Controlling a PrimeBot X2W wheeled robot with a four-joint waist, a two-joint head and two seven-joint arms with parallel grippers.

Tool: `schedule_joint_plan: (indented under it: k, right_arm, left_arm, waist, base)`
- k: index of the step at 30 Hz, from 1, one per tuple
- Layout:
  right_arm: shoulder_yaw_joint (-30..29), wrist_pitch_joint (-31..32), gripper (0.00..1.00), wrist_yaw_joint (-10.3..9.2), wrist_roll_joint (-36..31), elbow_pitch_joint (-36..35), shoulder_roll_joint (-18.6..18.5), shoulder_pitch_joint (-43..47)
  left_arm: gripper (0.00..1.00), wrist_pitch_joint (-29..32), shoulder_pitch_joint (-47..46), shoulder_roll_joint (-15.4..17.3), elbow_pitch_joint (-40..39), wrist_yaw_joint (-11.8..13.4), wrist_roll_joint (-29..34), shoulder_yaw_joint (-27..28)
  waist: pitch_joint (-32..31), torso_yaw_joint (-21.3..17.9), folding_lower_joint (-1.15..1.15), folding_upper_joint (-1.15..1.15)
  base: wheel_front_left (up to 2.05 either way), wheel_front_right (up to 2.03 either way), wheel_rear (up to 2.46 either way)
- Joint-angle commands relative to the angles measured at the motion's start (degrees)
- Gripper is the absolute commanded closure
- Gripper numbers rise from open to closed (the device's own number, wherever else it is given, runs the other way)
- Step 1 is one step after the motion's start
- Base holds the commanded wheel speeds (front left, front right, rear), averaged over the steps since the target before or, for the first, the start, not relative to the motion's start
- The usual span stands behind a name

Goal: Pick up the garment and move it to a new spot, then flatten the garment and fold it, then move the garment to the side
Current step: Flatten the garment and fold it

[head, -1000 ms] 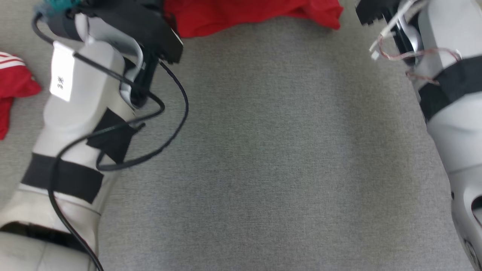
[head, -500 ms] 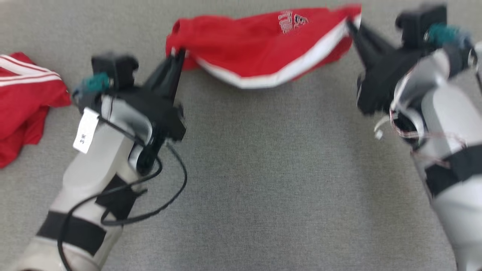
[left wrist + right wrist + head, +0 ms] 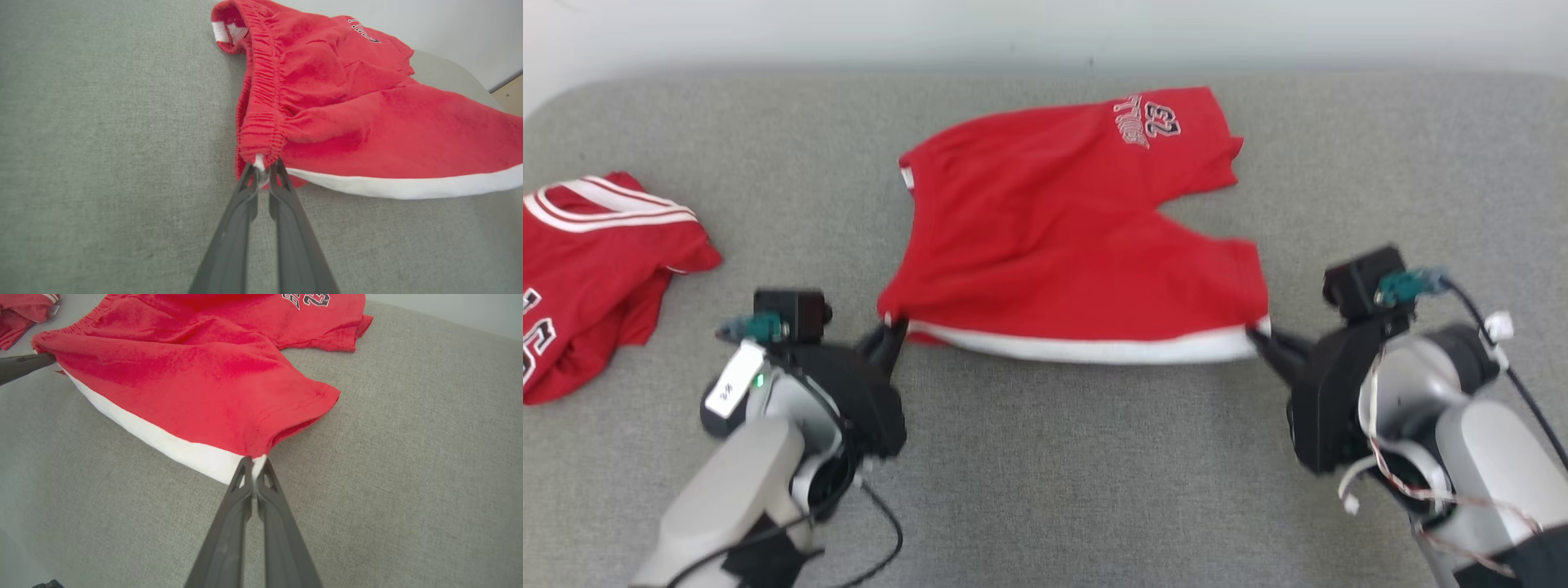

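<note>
shorts: the red shorts [image 3: 1070,245] lie spread over the middle of the grey padded surface [image 3: 1094,474], running from the centre up toward 12 o'clock in my head view.
near edge: here it is, pulled into a straight line between my two grippers, with the white stripe [image 3: 1086,349] running along it.
far leg: the number print [image 3: 1147,122] sits up around 1 o'clock, flat on the fabric.
left gripper: my left gripper [image 3: 894,327] is at the shorts' 8 o'clock corner. the fingers are pinched almost together on the gathered waistband [image 3: 261,122], with cloth bunched between the tips.
right gripper: my right gripper [image 3: 1254,335] is at the 4 o'clock corner. the fingers are closed tight on the leg hem [image 3: 302,404], right where the white stripe ends.
neighbour: a crumpled red jersey [image 3: 596,261] with white trim lies out at 9 o'clock, well apart from the shorts.
backdrop: a pale wall [image 3: 1013,33] at 12 o'clock, beyond the surface's far edge.
</note>
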Motion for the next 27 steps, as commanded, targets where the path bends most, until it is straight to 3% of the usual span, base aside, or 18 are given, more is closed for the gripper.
schedule_joint_plan:
  k: [1, 15, 27]
  right_arm:
    - [-0.1, 1.8, 1.00, 0.00, 0.6, -1.1, -0.8, 1.7]
    - [0.7, 18.6, 1.00, 0.00, 3.5, -11.0, -3.5, 13.5]
    - [-0.3, 28.7, 1.00, 0.00, 8.9, -20.4, -4.6, 21.9]
  left_arm:
    - [1.00, 0.9, 1.9, 0.9, -0.7, 0.8, -0.2, -0.2]
    - [1.00, 7.6, 15.0, 6.5, -15.3, 8.4, -3.0, -0.4]
    - [1.00, 12.7, 24.6, 12.7, -30.6, 15.2, -4.4, 0.1]
  waist:
    - [-1.5, 0.0, 0.01, 0.01]
    - [-5.5, 0.0, 0.01, 0.01]
    - [-7.5, -0.7, 0.01, 0.01]
  base:
    - [0.00, 0.00, 0.00]
    - [0.00, 0.00, 0.00]
    - [0.00, 0.00, 0.00]
